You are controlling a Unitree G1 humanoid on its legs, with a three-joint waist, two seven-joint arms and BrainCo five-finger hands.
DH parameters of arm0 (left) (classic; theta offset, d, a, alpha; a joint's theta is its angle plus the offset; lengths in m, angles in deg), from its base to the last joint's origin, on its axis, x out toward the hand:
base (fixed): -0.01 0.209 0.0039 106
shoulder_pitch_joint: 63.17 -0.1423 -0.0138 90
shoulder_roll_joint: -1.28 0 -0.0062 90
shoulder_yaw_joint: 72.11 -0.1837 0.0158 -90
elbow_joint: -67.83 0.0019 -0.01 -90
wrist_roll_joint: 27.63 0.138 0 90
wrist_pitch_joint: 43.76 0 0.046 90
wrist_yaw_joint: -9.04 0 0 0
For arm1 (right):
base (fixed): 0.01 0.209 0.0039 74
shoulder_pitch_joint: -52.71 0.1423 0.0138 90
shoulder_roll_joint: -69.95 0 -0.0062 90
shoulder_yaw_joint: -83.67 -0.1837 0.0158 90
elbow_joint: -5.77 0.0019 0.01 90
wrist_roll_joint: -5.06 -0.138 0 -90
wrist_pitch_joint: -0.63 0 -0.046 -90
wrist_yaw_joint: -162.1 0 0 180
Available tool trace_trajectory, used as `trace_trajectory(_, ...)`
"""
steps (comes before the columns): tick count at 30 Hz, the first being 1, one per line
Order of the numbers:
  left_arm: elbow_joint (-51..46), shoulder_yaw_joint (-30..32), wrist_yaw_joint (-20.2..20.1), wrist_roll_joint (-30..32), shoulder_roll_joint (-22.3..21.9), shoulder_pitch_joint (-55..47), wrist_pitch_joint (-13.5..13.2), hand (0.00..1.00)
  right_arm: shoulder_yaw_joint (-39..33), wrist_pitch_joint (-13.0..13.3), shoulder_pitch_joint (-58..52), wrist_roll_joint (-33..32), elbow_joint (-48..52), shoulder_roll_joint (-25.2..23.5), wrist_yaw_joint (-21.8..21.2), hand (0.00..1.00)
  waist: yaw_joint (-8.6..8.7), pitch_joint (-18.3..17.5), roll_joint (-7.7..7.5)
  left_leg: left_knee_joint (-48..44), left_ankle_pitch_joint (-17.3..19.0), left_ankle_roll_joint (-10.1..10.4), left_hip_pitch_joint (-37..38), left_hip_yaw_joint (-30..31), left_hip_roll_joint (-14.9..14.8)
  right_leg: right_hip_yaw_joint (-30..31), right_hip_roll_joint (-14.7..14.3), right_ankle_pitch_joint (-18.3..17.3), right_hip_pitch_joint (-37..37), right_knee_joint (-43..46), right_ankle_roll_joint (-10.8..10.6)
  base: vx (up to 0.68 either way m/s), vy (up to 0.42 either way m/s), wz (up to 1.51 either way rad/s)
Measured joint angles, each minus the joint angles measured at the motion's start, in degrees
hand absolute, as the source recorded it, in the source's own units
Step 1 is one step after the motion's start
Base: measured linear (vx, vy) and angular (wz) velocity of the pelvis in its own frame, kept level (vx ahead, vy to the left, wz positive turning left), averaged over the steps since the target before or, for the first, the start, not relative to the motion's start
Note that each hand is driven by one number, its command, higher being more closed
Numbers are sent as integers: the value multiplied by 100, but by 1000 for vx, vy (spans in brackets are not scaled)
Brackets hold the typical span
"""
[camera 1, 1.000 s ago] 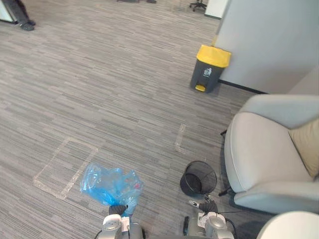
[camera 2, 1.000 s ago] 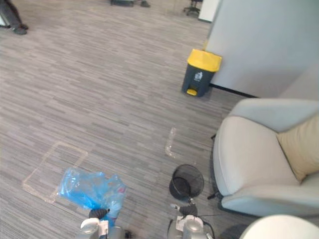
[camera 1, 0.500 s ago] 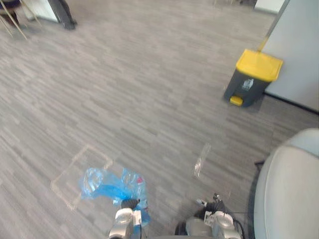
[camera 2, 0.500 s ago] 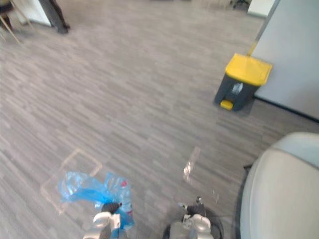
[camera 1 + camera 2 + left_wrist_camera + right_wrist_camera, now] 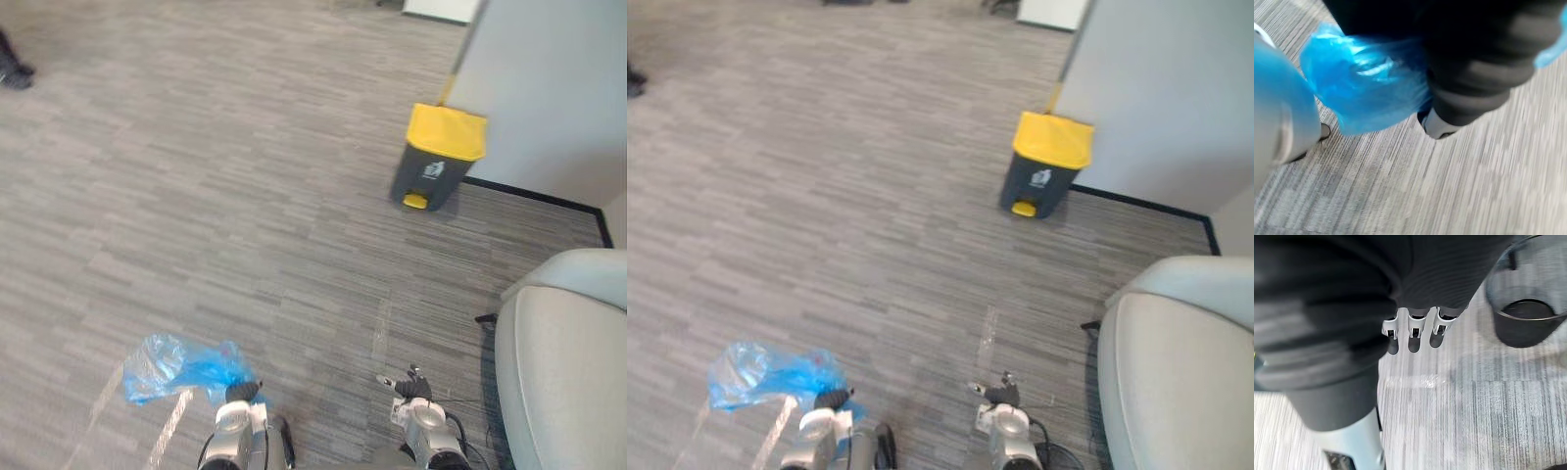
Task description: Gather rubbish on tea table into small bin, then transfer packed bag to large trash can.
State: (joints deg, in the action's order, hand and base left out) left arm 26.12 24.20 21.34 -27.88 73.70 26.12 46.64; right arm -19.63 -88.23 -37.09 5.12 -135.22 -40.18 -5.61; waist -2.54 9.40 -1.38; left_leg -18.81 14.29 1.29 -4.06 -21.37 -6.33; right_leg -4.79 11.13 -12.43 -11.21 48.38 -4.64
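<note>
A: Bags, count?
B: One blue bag (image 5: pixel 176 367); its bunched neck is gripped in the curled fingers of the left hand (image 5: pixel 242 394), above the floor (image 5: pixel 196 196)
A: Bins?
B: Two. One yellow-lidded trash can (image 5: pixel 438 157) at the floor's far edge, against the wall (image 5: pixel 549 88). One black mesh bin (image 5: pixel 1528 308) near the right hand (image 5: pixel 409 389), whose fingers (image 5: pixel 1414 335) hang slack and empty

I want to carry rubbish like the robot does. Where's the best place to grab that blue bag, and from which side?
Grab the blue bag at its bunched-up neck, probably from above so the full part hangs down. At the neck the thin plastic is gathered into one narrow twist that fingers can curl round, as the left hand does. The puffy body looks too wide and loose to grip.
</note>
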Motion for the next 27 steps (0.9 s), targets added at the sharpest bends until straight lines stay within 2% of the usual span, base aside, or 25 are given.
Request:
trace_trajectory(2, 9, -63, 1, -5, 39, 13, -2, 100, -6, -45, -35, 2, -9, 19, 2, 0, 67, 5, 4, 245, -3, 30, 219, -5, -5, -568, 12, -221, -421, -298, 62, 201, -86, -21)
trace_trajectory(3, 68, -73, 0, -6, 37, 25, -2, 100, -20, -40, -11, 5, -13, 27, 8, 0, 161, -3, -20, 366, 18, 76, 339, -5, -7, -925, 5, -243, -598, -819, 88, 244, -133, -9)
trace_trajectory(4, 106, -82, -2, -7, 38, 38, -1, 100, -20, -38, 0, 5, -23, 35, 7, 0, 200, -6, -42, 400, 39, 112, 387, -2, -11, -1035, -13, -214, -646, -1116, 118, 221, -132, 1)
trace_trajectory(5, 195, -141, -4, -8, 61, 71, -5, 100, -32, -26, 5, 7, -58, 44, 8, 0, 227, -21, -89, 456, 72, 201, 488, 6, -5, -1103, -86, -61, -691, -1725, 170, 348, -205, 21)
trace_trajectory(6, 323, -293, -11, -10, 155, 95, -9, 100, -92, -7, 1, -4, -197, 32, -1, 0, 279, -76, -249, 475, 140, 378, 607, 108, 108, -968, -174, 492, -613, -2303, 532, 480, -245, 12)
trace_trajectory(7, 426, -297, -17, -5, 52, 99, 5, 100, -265, -5, 20, 11, -237, 100, 19, 0, 261, -107, -44, 533, 177, 447, 823, 239, -78, -1044, -342, 315, -458, -2288, 527, 522, -242, 8)
trace_trajectory(8, 425, -294, -16, -2, 0, 91, 2, 100, -345, -8, 23, 12, -250, 111, 18, 0, 232, -168, 41, 489, 158, 523, 851, 310, -146, -1072, -441, 184, -420, -2263, 558, 488, -187, -6)
trace_trajectory(10, 395, -274, -19, 5, -46, 132, -11, 100, -383, -11, 42, 11, -267, 56, 12, 0, 250, -140, 121, -467, 140, 538, 547, 652, -430, -1197, -644, 30, -95, -2414, 632, 425, -185, 4)
trace_trajectory(11, 355, -268, -23, 2, -75, 140, -6, 100, -372, -16, 30, 11, -265, 7, 14, 0, 260, -115, 155, -1675, -12, 553, 104, 988, -655, -1256, -786, -5, 221, -2616, 679, 362, -149, -1)
trace_trajectory(12, 318, -266, -28, 2, -93, 133, -4, 100, -348, -23, 32, 6, -266, 5, 17, 0, 251, -96, 161, -2162, -88, 553, -105, 1107, -732, -1246, -833, -19, 369, -2710, 703, 440, -98, -23)
trace_trajectory(13, 185, -278, -53, 2, -128, 92, -7, 100, -271, -31, 32, 7, -271, 2, 25, 0, 203, -66, 143, -3262, -104, 543, -520, 1249, -868, -1166, -931, -85, 769, -2959, 788, 431, -4, -43)
trace_trajectory(15, 61, -186, -89, 1, -132, 89, -8, 100, -178, -47, 98, 0, -273, -14, 34, 0, 142, -4, 64, -3634, 30, 494, -864, 1209, -841, -960, -931, -149, 1187, -3215, 723, 439, 55, -54)
trace_trajectory(16, -25, -174, -125, 0, -134, 84, -7, 100, -175, -48, 101, -5, -271, -13, 45, 0, 88, 3, 53, -3457, 95, 390, -1107, 1139, -828, -811, -910, -173, 1347, -3330, 680, 426, 152, -68)
trace_trajectory(18, -49, -112, -125, -5, -138, 121, -14, 100, -177, -64, 116, -5, -263, -17, 105, 0, 16, 32, 49, -2657, 102, 371, -1344, 1059, -768, -707, -817, -174, 1554, -3435, 613, 390, 206, -65)
trace_trajectory(19, -45, -87, -124, -4, -141, 115, -12, 100, -208, -73, 99, -4, -246, -18, 131, 0, 3, 42, 38, -1777, -11, 307, -1394, 1098, -633, -650, -693, -252, 1680, -3473, 448, 352, 269, -42)
trace_trajectory(20, -37, -111, -124, -4, -159, 88, -11, 100, -233, -71, 33, -3, -189, 6, 154, 0, 8, -13, 142, -607, -600, 231, -1369, 1206, -498, -561, -658, -411, 1788, -3460, 174, 412, 337, -38)
trace_trajectory(21, -19, -118, -126, -1, -144, 108, -7, 100, -223, -78, 12, -8, -218, 24, 164, 0, 0, -15, 68, -580, -873, 349, -1348, 1305, -396, -429, -587, -517, 1805, -3443, 14, 351, 280, -11)
trace_trajectory(22, -22, -63, -102, -1, -106, 115, -3, 100, -157, -109, -18, -3, -244, 31, 120, 0, 10, -67, -57, -465, -830, 287, -1278, 1227, -193, -329, -416, -476, 1816, -3486, 58, 283, 205, 6)
trace_trajectory(23, -31, -67, -103, 0, -99, 127, -3, 100, -194, -109, -23, -2, -239, 21, 123, 0, 11, -84, -89, -453, -802, 248, -1273, 1226, -107, -296, -365, -451, 1814, -3484, 101, 295, 205, 19)
trace_trajectory(24, -38, -74, -102, -1, -99, 208, -4, 100, -299, -113, -36, -2, -231, -9, 138, 0, -10, -105, -128, -543, -569, 149, -1220, 1078, -2, -163, -195, -344, 1771, -3294, 36, 334, 273, -25)
trace_trajectory(26, -31, -63, -92, -2, -92, 110, 0, 100, -281, -97, 6, 6, -182, -9, 119, 0, -98, -88, -99, -636, -215, 69, -934, 782, 15, 149, -24, -262, 1512, -2502, -94, 342, 292, -71)
trace_trajectory(27, -18, -75, -89, -3, -80, -3, 1, 100, -185, -92, 2, 13, -179, -6, 111, 0, -77, -60, -51, -541, -17, 20, -550, 585, 58, 373, 104, 138, 850, -1029, -212, 292, 230, -64)
